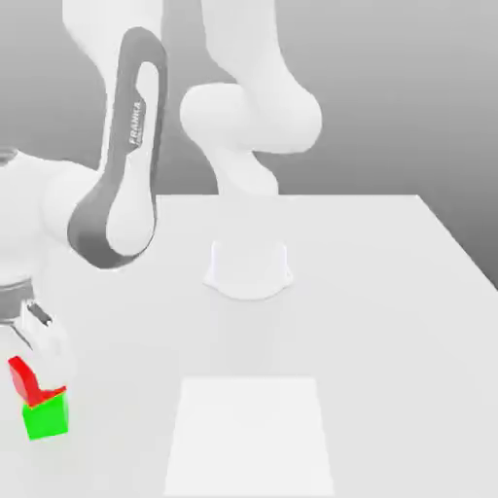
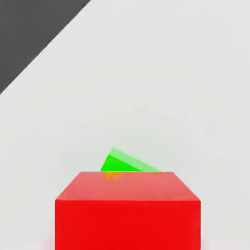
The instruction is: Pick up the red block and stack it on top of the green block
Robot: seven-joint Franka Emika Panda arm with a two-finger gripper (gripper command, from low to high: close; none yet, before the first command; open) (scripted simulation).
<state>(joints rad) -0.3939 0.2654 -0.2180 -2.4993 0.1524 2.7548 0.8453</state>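
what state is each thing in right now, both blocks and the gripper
red block: at the gripper, right above the green block, turned at an angle to it
green block: on the table, partly hidden by the red one
gripper: low over the green block, at the red one

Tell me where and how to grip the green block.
Best gripped, I'd judge, by two opposite upright side faces of the green block, low down, since it is a plain cube sitting on the table. Come in from the side, turned to match its faces: the red block is over its top, blocking a descent from above.
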